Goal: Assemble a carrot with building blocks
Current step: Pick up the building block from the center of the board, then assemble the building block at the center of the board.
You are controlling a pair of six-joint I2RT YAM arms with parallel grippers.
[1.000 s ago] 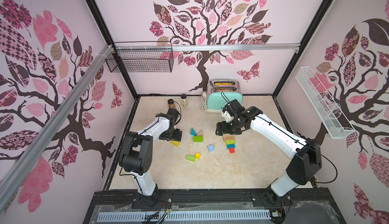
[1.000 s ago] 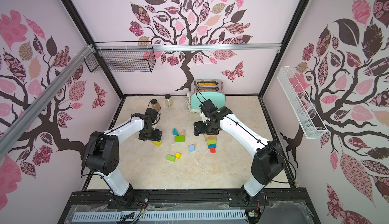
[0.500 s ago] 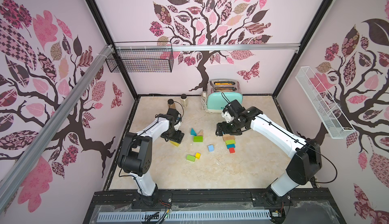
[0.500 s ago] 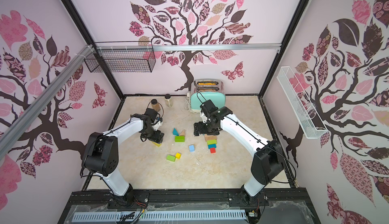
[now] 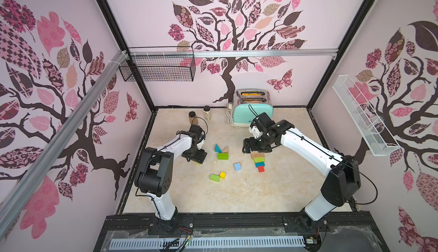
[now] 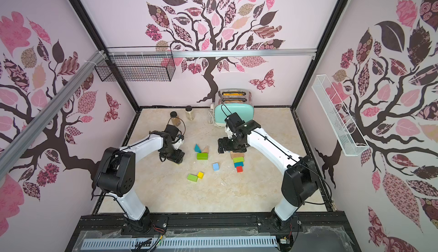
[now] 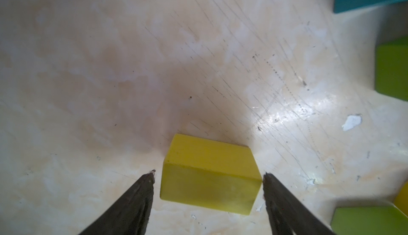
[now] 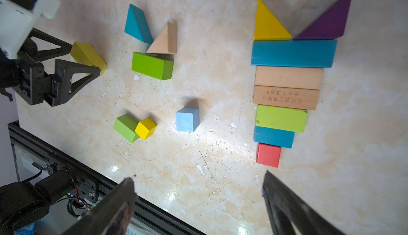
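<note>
bench (image 5: 237,196): we see no change on the top; the loose blocks lie where they lay a second ago.
left arm (image 5: 170,145): this is what moved. We see it swung over the yellow block (image 8: 88,56) and lower. A second ago that block was only partly hidden under the gripper; now in both top views only a yellow sliver shows under it.
right arm (image 5: 305,144): we see no shift from a second ago.
carrot stack (image 8: 289,77): flat on the bench, right of centre. Yellow triangle (image 8: 269,24) and purple triangle (image 8: 326,21) sit at the wide end. Then come the long teal bar (image 8: 293,53), two tan bars, the green bar (image 8: 281,118), the short teal bar (image 8: 273,136) and the red cube (image 8: 268,155) at the tip, each touching the next. In both top views the wide end is hidden under the right gripper.
left gripper (image 7: 208,177): jaws apart, down at the bench, straddling the yellow block. One fingertip (image 7: 271,185) meets a block corner; the other (image 7: 143,185) shows a thin gap. We read it as not clamped.
right gripper (image 8: 198,177): jaws wide apart, nothing between them, hanging above the bench.
loose blocks: teal wedge (image 8: 136,24) and tan wedge (image 8: 165,39) touch, the tan one against the green block (image 8: 152,66). The small green block (image 8: 125,127) touches the yellow cube (image 8: 145,127). The light blue cube (image 8: 187,120) sits alone.
yellow block: on the bench, left of the loose blocks.
</note>
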